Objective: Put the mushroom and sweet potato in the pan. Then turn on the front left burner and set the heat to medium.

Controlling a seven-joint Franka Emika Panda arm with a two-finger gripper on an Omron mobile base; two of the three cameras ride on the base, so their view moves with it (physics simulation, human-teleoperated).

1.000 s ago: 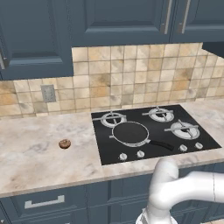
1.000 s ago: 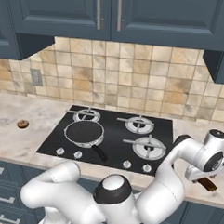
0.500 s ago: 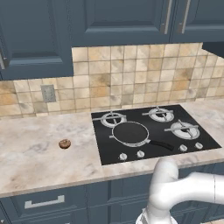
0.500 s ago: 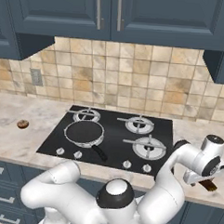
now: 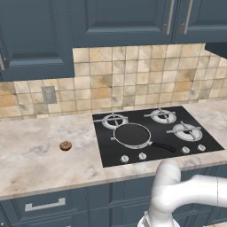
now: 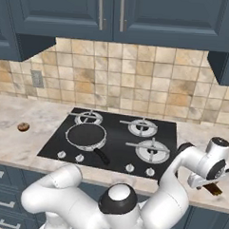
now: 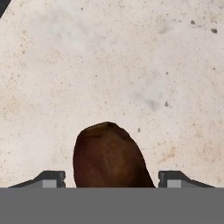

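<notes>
My gripper point(image 7: 112, 178) stood apart astride the potato point(image 7: 109, 156), bottom centre; its rounded skin might have squirted free.

cabinets point(image 5: 40, 40): navy | backsplash point(image 5: 133, 75): beige tile | counter point(image 5: 35, 155): pale marble

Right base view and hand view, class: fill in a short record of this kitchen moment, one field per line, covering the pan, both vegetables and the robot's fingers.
pan: empty, on the front left burner of the stove, handle toward the knobs
mushroom: on the counter left of the stove, apart from it
sweet potato: on the counter right of the stove, between the fingers
fingers: one tip on each side of the sweet potato, a gap showing on both sides
gripper: low over the counter at the sweet potato
task so far: nothing in the pan yet
</notes>
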